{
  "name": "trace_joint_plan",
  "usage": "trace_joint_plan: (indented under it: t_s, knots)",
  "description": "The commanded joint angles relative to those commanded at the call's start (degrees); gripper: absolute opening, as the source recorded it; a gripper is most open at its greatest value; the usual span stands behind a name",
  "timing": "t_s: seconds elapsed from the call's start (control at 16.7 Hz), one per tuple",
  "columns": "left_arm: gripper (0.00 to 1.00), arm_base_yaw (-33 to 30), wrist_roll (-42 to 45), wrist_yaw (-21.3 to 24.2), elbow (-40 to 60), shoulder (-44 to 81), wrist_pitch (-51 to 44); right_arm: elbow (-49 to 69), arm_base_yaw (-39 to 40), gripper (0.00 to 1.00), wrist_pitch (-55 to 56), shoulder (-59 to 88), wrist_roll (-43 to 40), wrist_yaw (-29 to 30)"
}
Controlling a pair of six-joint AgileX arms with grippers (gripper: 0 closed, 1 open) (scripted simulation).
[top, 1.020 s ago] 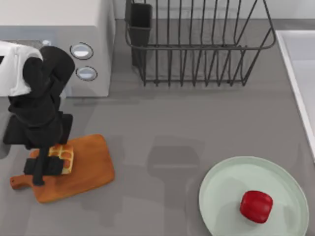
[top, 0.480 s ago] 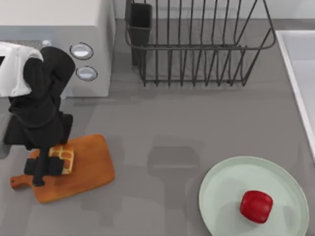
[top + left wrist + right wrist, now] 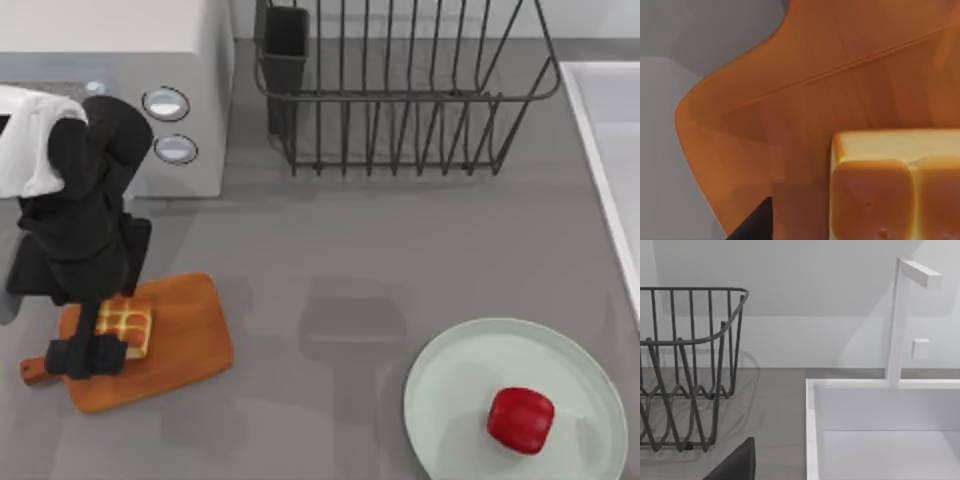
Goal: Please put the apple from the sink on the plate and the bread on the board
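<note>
Moving: left end effector (image 3: pixel 98 345) is sliding toward the handle, fingers now wide beside the bread (image 3: pixel 124 326).
Bread: sitting square and golden on the wooden board (image 3: pixel 180 340).
Apple (image 3: pixel 520 420): shining red on the round plate (image 3: pixel 450 385).

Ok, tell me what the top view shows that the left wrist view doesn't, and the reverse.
The top view alone shows the apple sitting on the plate, the dish rack, the microwave, the sink edge and the left gripper over the board. The left wrist view alone shows the grain of the board and the bread's pale side close up. Both show the bread lying on the board.
</note>
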Motion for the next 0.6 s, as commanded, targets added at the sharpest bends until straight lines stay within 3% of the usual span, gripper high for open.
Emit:
trace_joint_plan:
  t_s: [0.6]
  knots:
    - [1.0,-0.03,3.51,0.44,-1.11,-3.6,2.39,0.0,0.0,1.0,0.0,0.0,0.0,0.0]
